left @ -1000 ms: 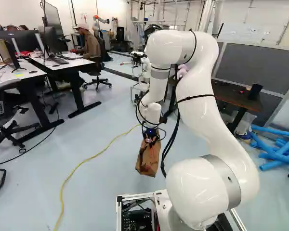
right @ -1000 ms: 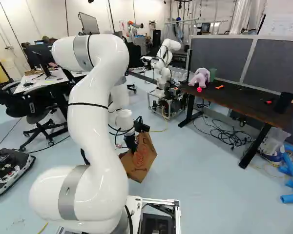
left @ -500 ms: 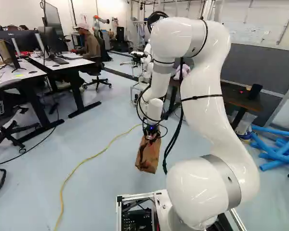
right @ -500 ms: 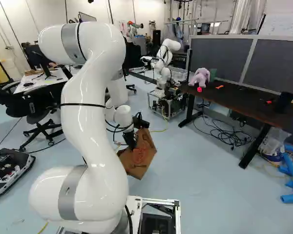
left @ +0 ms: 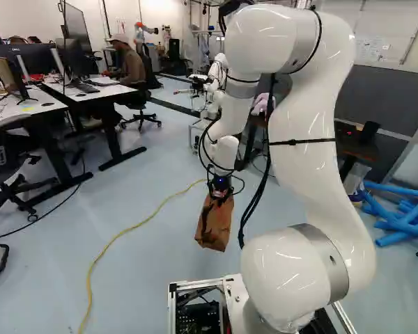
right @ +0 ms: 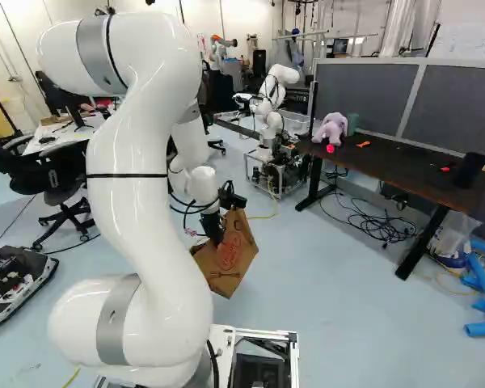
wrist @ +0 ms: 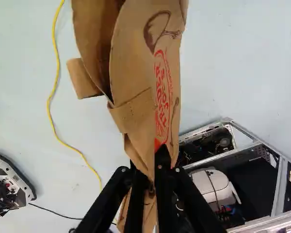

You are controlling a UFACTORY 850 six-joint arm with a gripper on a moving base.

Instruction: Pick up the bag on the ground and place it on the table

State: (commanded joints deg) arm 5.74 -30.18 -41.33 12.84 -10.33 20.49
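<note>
Jaws (left: 221, 194) clenched on paper bag (right: 234, 257) | bag hangs below them | yellow cord (wrist: 49, 102) on floor (left: 153, 285), apart from jaws | tabletop (right: 396, 167) well apart

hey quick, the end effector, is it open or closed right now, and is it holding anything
End effector: closed, pinching the brown paper bag between its two fingers.
</note>
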